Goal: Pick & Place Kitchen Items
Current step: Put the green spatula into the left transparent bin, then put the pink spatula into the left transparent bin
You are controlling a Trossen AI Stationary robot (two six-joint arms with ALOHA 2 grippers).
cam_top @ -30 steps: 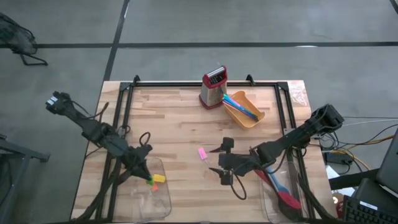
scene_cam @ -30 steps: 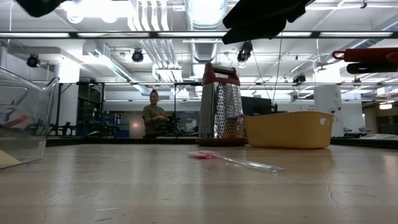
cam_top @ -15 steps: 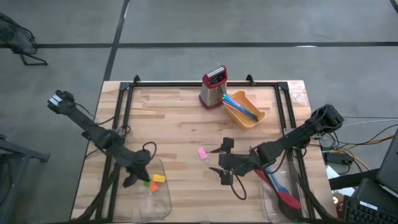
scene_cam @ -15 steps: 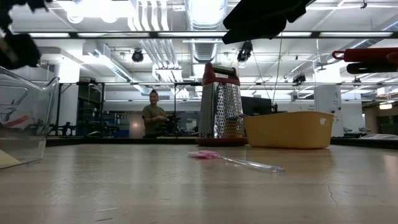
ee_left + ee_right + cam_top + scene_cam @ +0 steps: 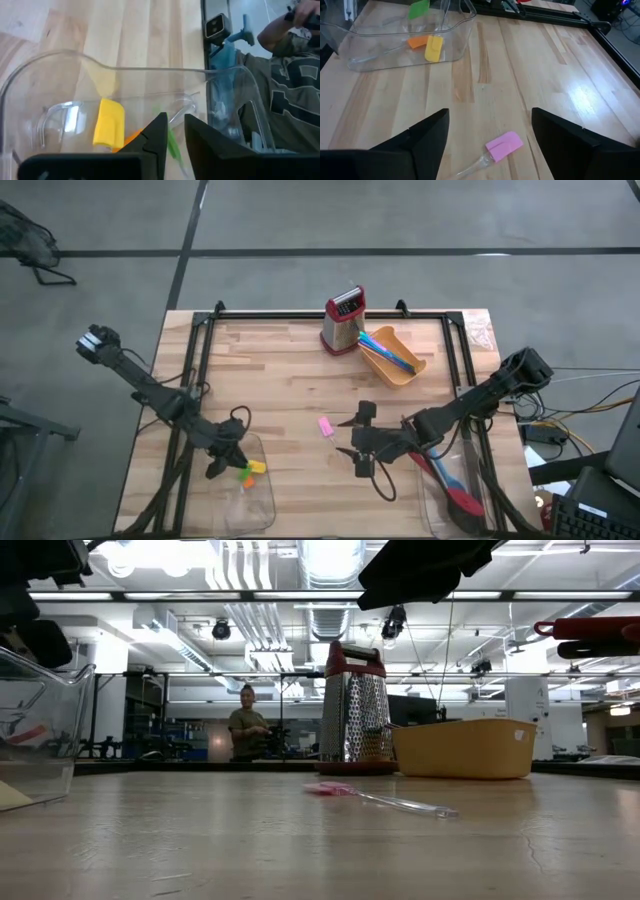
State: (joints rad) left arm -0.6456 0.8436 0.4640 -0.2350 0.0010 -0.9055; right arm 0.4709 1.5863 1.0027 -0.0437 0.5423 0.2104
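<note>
My left gripper [image 5: 222,463] reaches down into the clear tray [image 5: 262,505] at the table's near left. Its fingers stand a little apart, over a yellow piece [image 5: 110,122], an orange piece [image 5: 132,141] and a green piece [image 5: 173,145] on the tray's floor. A pink spatula [image 5: 324,426] with a clear handle lies flat on the wood at mid-table. My right gripper [image 5: 352,442] hangs wide open just to its near right, above the table. In the right wrist view the pink spatula [image 5: 504,142] lies between the open fingers, clear of both. My left gripper slants down into the tray from the table's left side. The green piece's strip [image 5: 174,150] shows in the narrow gap past its fingertips. I cannot tell whether the fingers touch it.
A red-topped metal grater [image 5: 343,320] and a yellow bowl [image 5: 397,363] with blue utensils stand at the far middle. A second clear tray [image 5: 455,490] at the near right holds red and blue utensils. A person [image 5: 245,730] stands far behind the table.
My left gripper has come down and a little toward the near edge, into the clear tray; its wrist has rolled. In the low view it has dropped into sight at the tray's top. The right arm and the pink spatula have kept still.
</note>
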